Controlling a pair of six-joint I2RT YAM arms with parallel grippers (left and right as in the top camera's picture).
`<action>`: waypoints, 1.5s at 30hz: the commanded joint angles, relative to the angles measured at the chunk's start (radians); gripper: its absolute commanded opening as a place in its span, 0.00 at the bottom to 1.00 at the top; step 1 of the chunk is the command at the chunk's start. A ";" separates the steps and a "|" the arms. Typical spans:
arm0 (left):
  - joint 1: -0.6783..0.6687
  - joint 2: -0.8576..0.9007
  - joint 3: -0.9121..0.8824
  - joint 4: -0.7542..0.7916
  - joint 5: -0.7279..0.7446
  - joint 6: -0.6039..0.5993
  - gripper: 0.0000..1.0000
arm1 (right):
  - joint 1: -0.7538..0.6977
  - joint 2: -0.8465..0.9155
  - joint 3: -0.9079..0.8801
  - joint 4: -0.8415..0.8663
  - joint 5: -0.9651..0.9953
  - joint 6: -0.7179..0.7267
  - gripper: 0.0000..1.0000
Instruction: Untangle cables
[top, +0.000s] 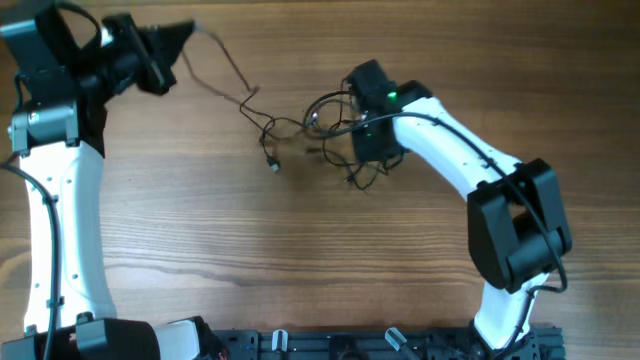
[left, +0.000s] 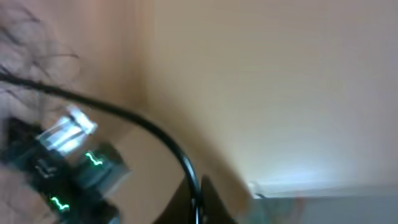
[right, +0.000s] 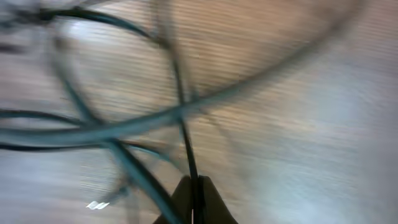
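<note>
Thin black cables (top: 290, 125) lie tangled on the wooden table, running from the far left to the middle. My left gripper (top: 182, 38) is at the far left, shut on one cable strand (left: 180, 158), which runs up from between its fingers (left: 198, 205). My right gripper (top: 360, 150) is over the main tangle at the middle, shut on a thin cable strand (right: 186, 137) that passes between its fingertips (right: 194, 199). Other blurred strands (right: 124, 130) cross close in front of it. A small plug end (top: 273, 165) lies on the table below the tangle.
The wooden table (top: 300, 260) fills the overhead view. The right arm's white links (top: 470, 160) reach in from the lower right, the left arm's (top: 60, 220) along the left edge. A dark rail (top: 380, 345) runs along the front edge.
</note>
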 joint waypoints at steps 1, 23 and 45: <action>0.010 -0.009 0.000 -0.201 -0.377 0.283 0.04 | -0.095 -0.041 0.020 -0.107 0.231 0.196 0.04; -0.024 -0.052 0.000 0.317 -0.138 0.157 0.04 | -0.265 -0.287 0.021 -0.090 -0.179 0.079 1.00; -0.271 0.156 0.000 0.615 -0.726 0.850 0.04 | -0.114 -0.287 0.004 -0.047 -0.338 0.032 1.00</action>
